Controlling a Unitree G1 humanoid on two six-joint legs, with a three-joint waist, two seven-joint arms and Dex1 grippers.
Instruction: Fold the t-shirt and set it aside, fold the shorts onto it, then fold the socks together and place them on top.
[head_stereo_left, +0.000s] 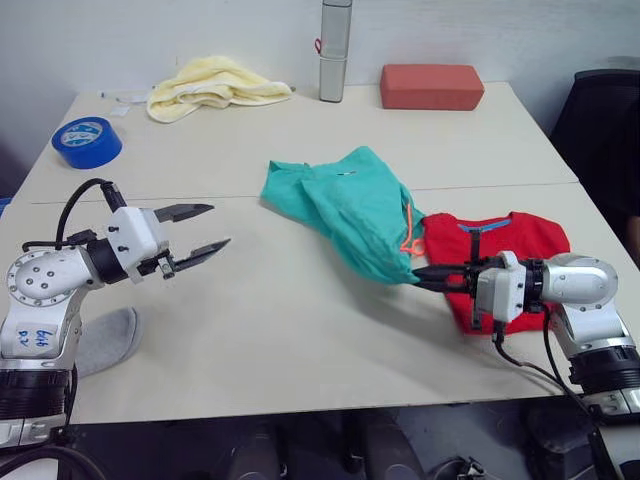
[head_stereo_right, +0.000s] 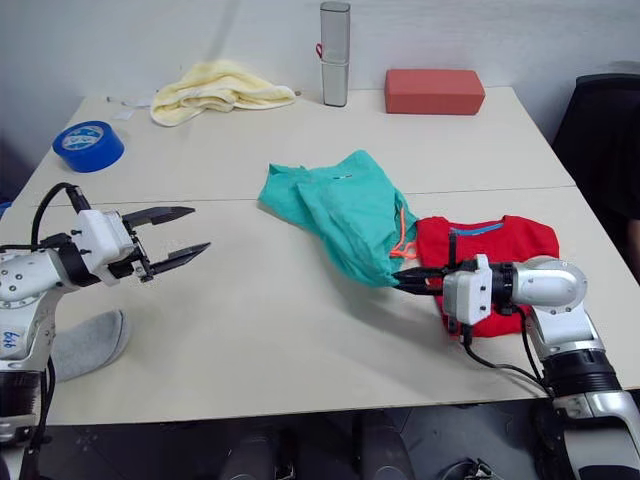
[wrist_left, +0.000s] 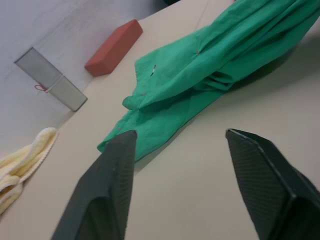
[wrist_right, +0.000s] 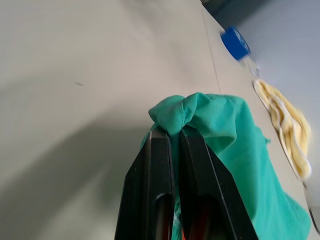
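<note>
Right end effector (head_stereo_left: 428, 272) clamped on hem of teal-green fabric shorts (head_stereo_left: 350, 205), mid-table, overlapping folded bright red cotton t-shirt (head_stereo_left: 490, 245). Left end effector (head_stereo_left: 200, 232) apart, hovering. Advise left grab far corner, keep fabric taut.

1 shorts (head_stereo_left: 350, 205), 1 t-shirt (head_stereo_left: 490, 245), perhaps 1 sock (head_stereo_left: 105, 340).

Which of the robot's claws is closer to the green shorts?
The right claw: it is shut on the near edge of the shorts. The left claw hangs open above the table, well off to their left.
</note>
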